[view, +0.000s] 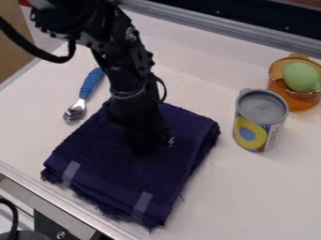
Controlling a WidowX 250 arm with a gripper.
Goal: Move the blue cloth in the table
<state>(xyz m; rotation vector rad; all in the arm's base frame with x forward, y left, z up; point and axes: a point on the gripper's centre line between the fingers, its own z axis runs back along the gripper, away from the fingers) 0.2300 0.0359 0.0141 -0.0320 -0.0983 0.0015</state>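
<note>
The gripper (147, 145) hangs down from the arm at the top of the view, low over the middle of the folded dark blue cloth (119, 176). Black against dark fabric, its lower end blends in, and whether it touches or holds the cloth cannot be told. The cloth lies in a thick, roughly square fold on the white table (251, 197), left of centre, with two pale strips near its front edge. Part of its upper side is hidden behind the arm.
A spoon-like utensil with a blue handle (91, 83) lies beyond the cloth's upper left edge. Right of the cloth stands a can (258, 123), and behind it an orange transparent cup (294, 101) holds a green egg-shaped object (301, 77). Metal rails border the table.
</note>
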